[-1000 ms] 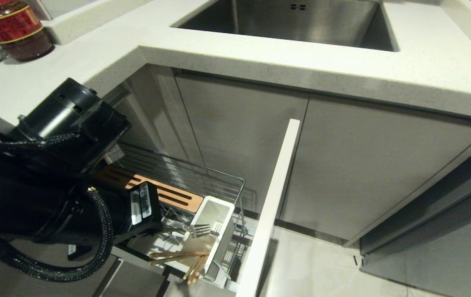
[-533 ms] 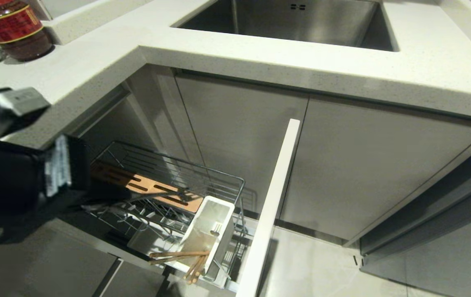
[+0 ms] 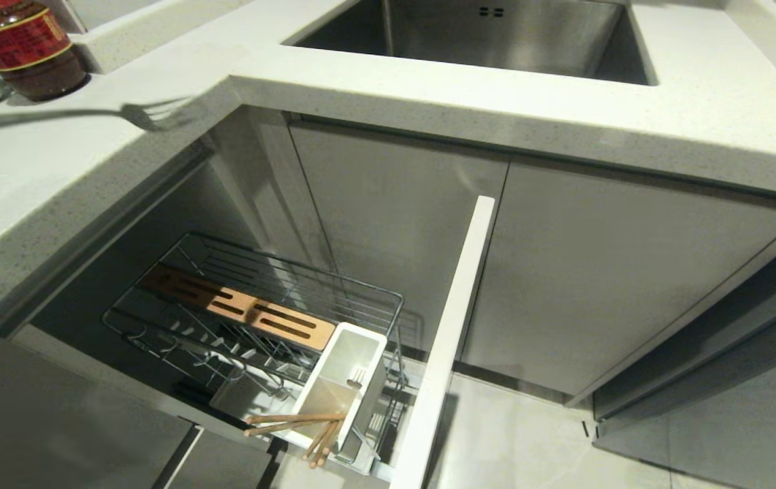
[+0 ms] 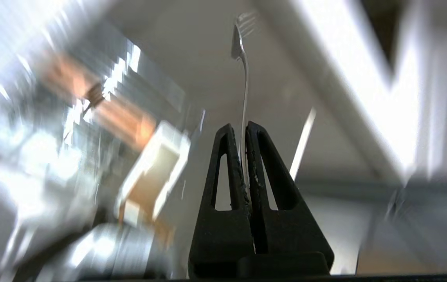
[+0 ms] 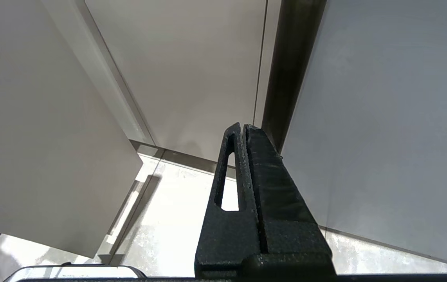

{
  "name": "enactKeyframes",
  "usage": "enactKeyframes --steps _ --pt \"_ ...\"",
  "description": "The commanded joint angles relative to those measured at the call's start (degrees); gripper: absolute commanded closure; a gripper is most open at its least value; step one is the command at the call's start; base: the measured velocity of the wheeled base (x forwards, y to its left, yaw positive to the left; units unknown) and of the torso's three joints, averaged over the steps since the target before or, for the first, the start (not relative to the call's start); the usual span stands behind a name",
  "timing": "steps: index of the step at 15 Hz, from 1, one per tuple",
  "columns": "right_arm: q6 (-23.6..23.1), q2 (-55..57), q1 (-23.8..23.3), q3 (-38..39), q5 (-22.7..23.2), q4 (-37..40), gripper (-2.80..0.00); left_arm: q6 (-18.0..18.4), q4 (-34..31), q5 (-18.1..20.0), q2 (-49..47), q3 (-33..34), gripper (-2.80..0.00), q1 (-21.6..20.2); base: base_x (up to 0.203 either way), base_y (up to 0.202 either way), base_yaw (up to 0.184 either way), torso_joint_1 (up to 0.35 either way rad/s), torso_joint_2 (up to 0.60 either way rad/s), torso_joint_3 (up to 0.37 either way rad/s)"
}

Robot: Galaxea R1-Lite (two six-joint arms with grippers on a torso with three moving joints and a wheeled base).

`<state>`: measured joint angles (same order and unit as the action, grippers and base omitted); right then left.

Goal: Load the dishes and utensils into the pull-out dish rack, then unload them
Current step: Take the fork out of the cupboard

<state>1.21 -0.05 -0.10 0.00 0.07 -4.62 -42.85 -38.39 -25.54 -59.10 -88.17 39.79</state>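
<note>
Though blurred in the wrist view, left gripper clamped on fork handle, tines pointing away. Fork above countertop edge, near red-lidded jar. Below, pull-out dish rack open; chopsticks leaning in white utensil holder. Right gripper closed, empty, facing cabinet doors.

No legible text anywhere; only a red label with yellow bands on the jar, upper left of the head view, its print too small to read.
</note>
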Motion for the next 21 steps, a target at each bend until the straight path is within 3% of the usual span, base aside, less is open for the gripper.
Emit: enactKeyframes --steps 1,4,6,9,12,16,21 --pt "0.02 -0.04 0.01 1.49 0.01 -0.04 0.00 3.50 5.47 -0.15 4.27 -0.26 0.00 -8.86 0.000 0.000 0.000 0.000 0.00 0.000" --pt "0.02 -0.04 0.01 1.49 0.01 -0.04 0.00 7.57 8.26 -0.06 6.11 -1.36 0.00 -22.83 0.000 0.000 0.000 0.000 0.00 0.000" --pt "0.02 -0.04 0.01 1.49 0.01 -0.04 0.00 9.05 7.78 0.21 8.31 -0.45 0.00 -34.76 0.000 0.000 0.000 0.000 0.00 0.000" --pt "0.02 -0.04 0.01 1.49 0.01 -0.04 0.00 11.00 6.92 0.60 13.50 3.14 0.00 -51.16 0.000 0.000 0.000 0.000 0.00 0.000" --pt "0.02 -0.04 0.01 1.49 0.01 -0.04 0.00 13.66 7.34 0.85 19.16 10.93 0.00 -64.54 0.000 0.000 0.000 0.000 0.00 0.000" --pt "0.02 -0.04 0.01 1.49 0.01 -0.04 0.00 14.77 11.99 1.26 23.84 20.37 0.00 -75.72 0.000 0.000 0.000 0.000 0.00 0.000" --pt "0.02 -0.04 0.01 1.49 0.01 -0.04 0.00 14.40 14.56 1.26 25.72 29.99 0.00 -81.32 0.000 0.000 0.000 0.000 0.00 0.000"
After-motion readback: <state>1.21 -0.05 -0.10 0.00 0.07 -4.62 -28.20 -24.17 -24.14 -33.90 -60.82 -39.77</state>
